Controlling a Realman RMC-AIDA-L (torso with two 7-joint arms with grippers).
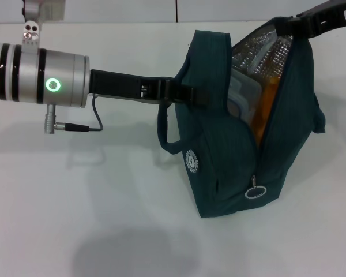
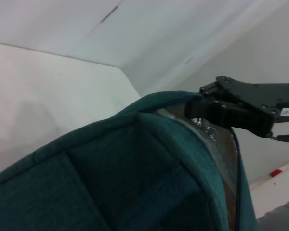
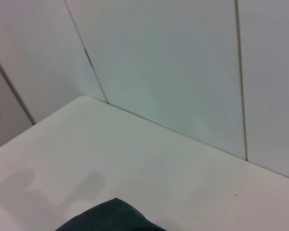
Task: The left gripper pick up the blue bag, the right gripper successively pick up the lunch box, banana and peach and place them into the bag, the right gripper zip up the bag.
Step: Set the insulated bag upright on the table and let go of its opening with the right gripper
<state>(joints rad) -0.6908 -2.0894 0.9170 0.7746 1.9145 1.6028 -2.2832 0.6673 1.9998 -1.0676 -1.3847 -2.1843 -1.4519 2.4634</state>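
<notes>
From the head camera, a dark teal woven-fabric bag (image 1: 219, 144) with a silver foil lining stood upright on the matte white table (image 1: 75, 219), to the right of centre. Its top zip lay open, and the metal ring pull (image 1: 255, 192) hung low at the near end. Inside, a clear plastic lunch box (image 1: 245, 95) rested against the lining, with something orange (image 1: 266, 98) beside it, too hidden to name. The left gripper (image 1: 181, 92), black and slender at the end of a brushed silver arm with a green lit ring, reached in from the left and was clamped on the bag's near wall by the strap (image 1: 167, 130). The right gripper (image 1: 291, 23) entered from the upper right corner and met the bag's far top edge; its fingers pinched the fabric.

From the left wrist camera, the bag's coarse teal cloth (image 2: 135, 183) filled the lower part of the picture, its padded rim curving upward. The right gripper's black jointed body (image 2: 216, 108) sat at that rim, touching the foil edge.

From the right wrist camera, only a dark teal corner of the bag (image 3: 111, 219) showed over the smooth white tabletop (image 3: 159, 163) and panelled white wall (image 3: 173, 62).
</notes>
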